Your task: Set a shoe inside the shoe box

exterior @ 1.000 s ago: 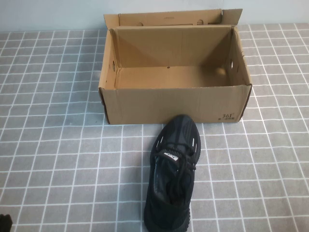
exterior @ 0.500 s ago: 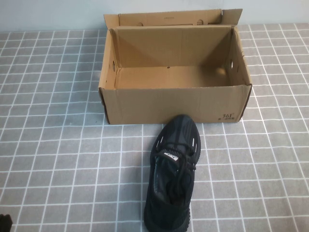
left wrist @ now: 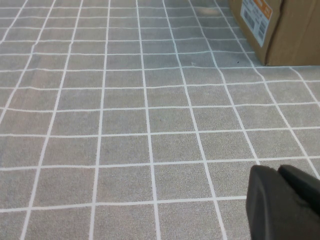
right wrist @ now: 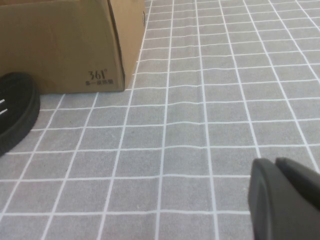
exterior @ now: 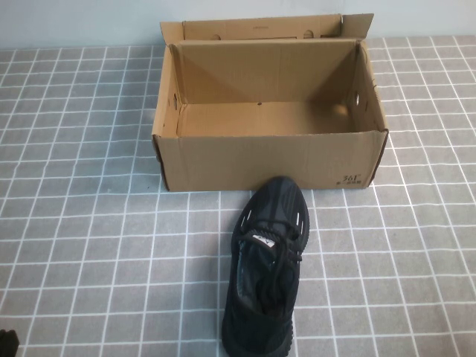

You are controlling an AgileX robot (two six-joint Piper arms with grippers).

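Nothing moved since earlier frame. Shoe (exterior: 266, 268) untouched near shoe box (exterior: 268, 160). Left gripper (left wrist: 282, 202), right gripper (right wrist: 285, 200) pressed together, parked near edge. Next: reach, open, grasp shoe.

Surface (exterior: 89, 223): grey w/ white grid lines, fills most of the high view. Box (exterior: 268, 160) sits on it, upper centre, open top, flaps up at back. Shoe (exterior: 268, 260) lies on it lower centre, toe touching or just short of box front, heel at bottom edge.
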